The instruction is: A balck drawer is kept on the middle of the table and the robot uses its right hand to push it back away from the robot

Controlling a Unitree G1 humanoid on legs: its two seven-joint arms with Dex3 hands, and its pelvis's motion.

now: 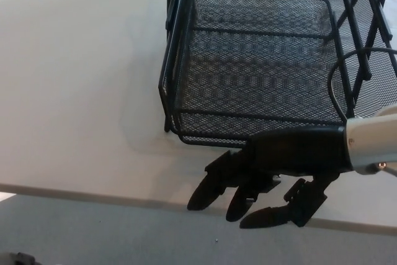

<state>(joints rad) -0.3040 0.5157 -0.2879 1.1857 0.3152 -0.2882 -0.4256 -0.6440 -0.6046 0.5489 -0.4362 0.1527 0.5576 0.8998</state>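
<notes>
Reaching in from the right, the right hand [279, 169] lies across the near edge of the drawer [260, 66], fingers [214, 187] apart and pointing left, clamped on nothing. That black mesh drawer sits on the pale surface [74, 91], toward the far right. A black cable [338, 82] loops over its right side.

The right hand [273, 172] covers the near front edge of the black mesh drawer [260, 66], so I can't tell whether they touch. The drawer's far end and right side run off the picture's top and right edges. The bench [74, 91] is likewise cut off at the left and top.
</notes>
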